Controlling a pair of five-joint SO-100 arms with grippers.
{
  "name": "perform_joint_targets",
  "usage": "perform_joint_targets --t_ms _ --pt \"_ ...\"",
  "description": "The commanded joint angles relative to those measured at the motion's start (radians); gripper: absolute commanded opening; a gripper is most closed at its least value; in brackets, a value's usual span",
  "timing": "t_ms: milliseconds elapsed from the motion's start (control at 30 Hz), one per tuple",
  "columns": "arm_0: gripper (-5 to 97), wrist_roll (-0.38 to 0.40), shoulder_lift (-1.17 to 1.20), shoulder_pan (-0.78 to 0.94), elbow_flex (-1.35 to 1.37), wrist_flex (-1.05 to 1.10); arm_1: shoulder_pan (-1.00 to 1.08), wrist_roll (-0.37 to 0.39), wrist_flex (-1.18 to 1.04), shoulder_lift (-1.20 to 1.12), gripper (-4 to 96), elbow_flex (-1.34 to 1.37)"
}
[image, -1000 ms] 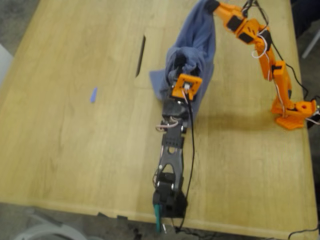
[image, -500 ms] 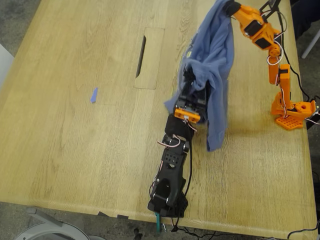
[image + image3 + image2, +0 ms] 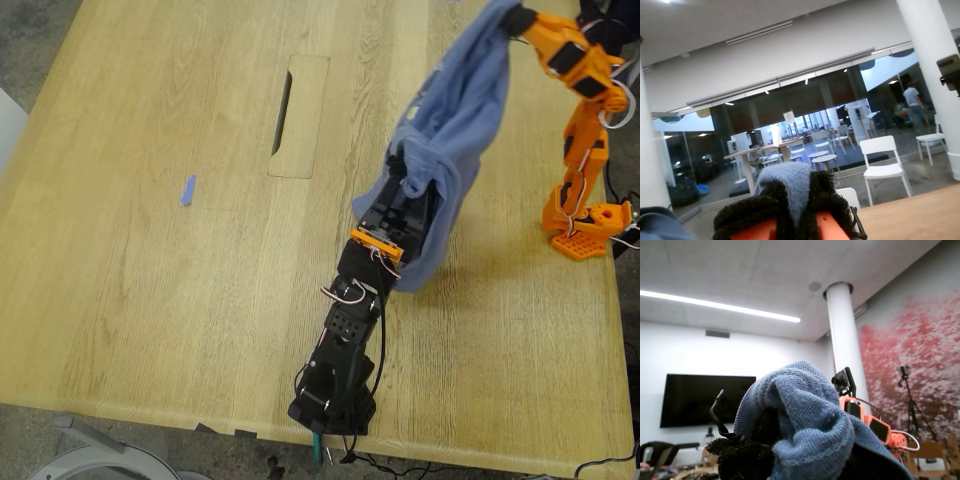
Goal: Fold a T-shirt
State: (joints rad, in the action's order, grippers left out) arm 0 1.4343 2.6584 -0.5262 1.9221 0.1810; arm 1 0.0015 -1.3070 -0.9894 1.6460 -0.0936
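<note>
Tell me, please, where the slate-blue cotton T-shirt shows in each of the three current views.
Exterior view: the slate-blue cotton T-shirt hangs above the wooden table, strung between the two arms, toward the exterior view's upper right.
First wrist view: a bunched blue fold fills the lower middle, at the tool.
Second wrist view: a small blue tuft sits low, between black pads.
Shared landmark: the shirt's ribbed blue fabric itself.

The T-shirt [image 3: 455, 130] now hangs higher and further toward the exterior view's right than a second ago, its lower hem lifted clear of the wooden table [image 3: 150, 290]. The orange arm's gripper [image 3: 516, 20] has swung up toward that view's top right corner, and the black arm's gripper [image 3: 408, 180] has followed, stretching the cloth between them.
</note>
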Motion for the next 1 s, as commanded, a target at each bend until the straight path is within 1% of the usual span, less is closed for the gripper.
perform_joint_targets --t_ms 0,133,333,467,633,833,967 --pt "0 0.015 0.071 -0.011 -0.17 -0.002 -0.012 -0.006 -0.02 0.118 0.0 0.048" --pt "0 0.009 0.029 -0.061 -0.259 -0.058 -0.043 -0.017 0.005 0.229 0.1 0.196" --pt "0 -0.002 -0.049 -0.221 -0.41 -0.216 -0.158 -0.041 -0.089 0.308 0.1 0.255" --pt "0 -0.002 -0.072 -0.367 -0.43 -0.295 -0.281 -0.049 -0.141 0.33 0.1 0.301" --pt "0 0.005 -0.104 -0.483 -0.462 -0.344 -0.414 -0.067 -0.149 0.382 0.1 0.407" --pt "0 0.003 -0.126 -0.626 -0.523 -0.449 -0.546 -0.097 -0.201 0.41 0.1 0.445" --pt "0 0.021 -0.133 -0.706 -0.571 -0.537 -0.584 -0.092 -0.225 0.44 0.1 0.476"
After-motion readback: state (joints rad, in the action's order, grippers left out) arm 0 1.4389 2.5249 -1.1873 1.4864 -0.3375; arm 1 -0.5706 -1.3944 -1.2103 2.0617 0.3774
